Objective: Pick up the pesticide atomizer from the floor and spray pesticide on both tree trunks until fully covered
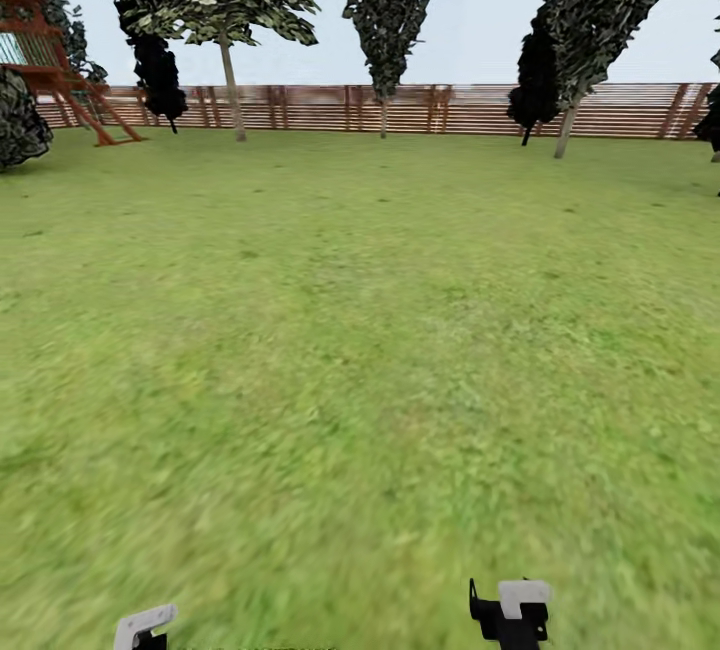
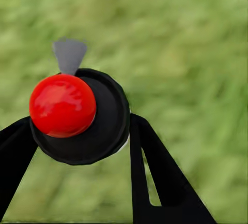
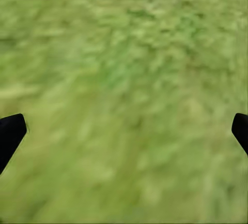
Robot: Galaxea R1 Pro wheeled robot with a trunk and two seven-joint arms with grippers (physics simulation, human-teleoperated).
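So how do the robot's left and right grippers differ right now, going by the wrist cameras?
The left gripper is shut on the pesticide atomizer, its black body and red spot sitting between the dark fingers; the right gripper holds nothing. The left gripper's fingers sit close against the bottle, while the right gripper's fingertips stand far apart at the picture's edges. Both have blurred green grass beyond them.
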